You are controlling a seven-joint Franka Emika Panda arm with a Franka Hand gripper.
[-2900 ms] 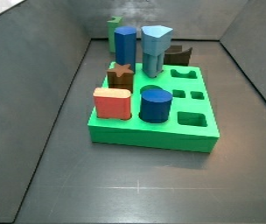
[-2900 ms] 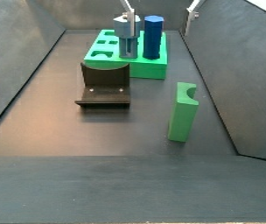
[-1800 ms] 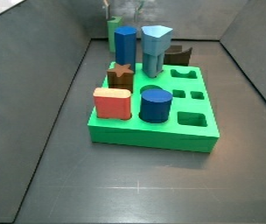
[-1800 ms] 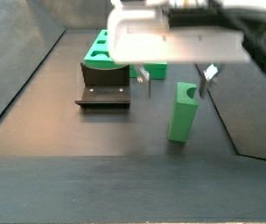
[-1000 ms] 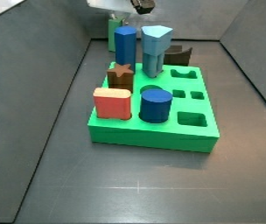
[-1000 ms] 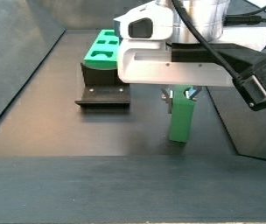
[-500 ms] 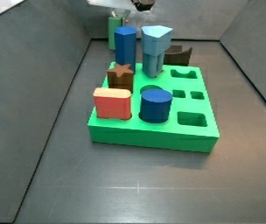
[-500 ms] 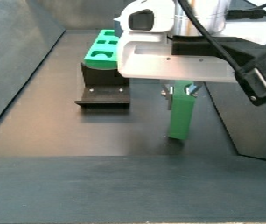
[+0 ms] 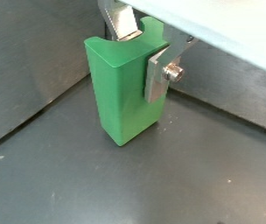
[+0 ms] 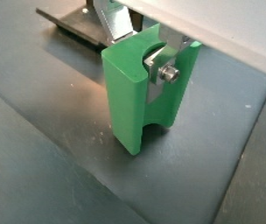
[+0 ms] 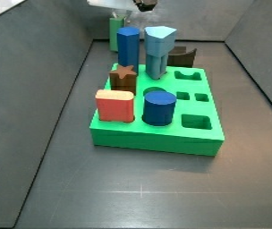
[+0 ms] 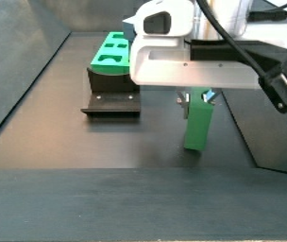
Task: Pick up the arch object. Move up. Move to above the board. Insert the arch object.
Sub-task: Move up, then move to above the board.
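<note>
The arch object (image 12: 198, 123) is a tall green block with a curved notch in its top. It stands upright near the right wall, apart from the board. It shows close in both wrist views (image 9: 118, 87) (image 10: 126, 101). My gripper (image 12: 196, 95) sits over its top, shut on it. One silver finger (image 9: 157, 77) presses one side and the other finger (image 9: 126, 26) the opposite side. I cannot tell whether its base touches the floor. The board (image 11: 192, 136) is a bright green slab, also in the other side view (image 12: 112, 52).
The board carries a tall blue peg (image 11: 128, 45), a light blue peg (image 11: 160, 49), a red block (image 11: 114, 105), a brown star (image 11: 124, 75) and a short blue cylinder (image 11: 159, 106). The dark fixture (image 12: 112, 95) stands close to the board. Grey walls close in on both sides.
The gripper came in over the arch object and went down around its top. In the last second its body has risen slightly, with the fingers still on the block.
</note>
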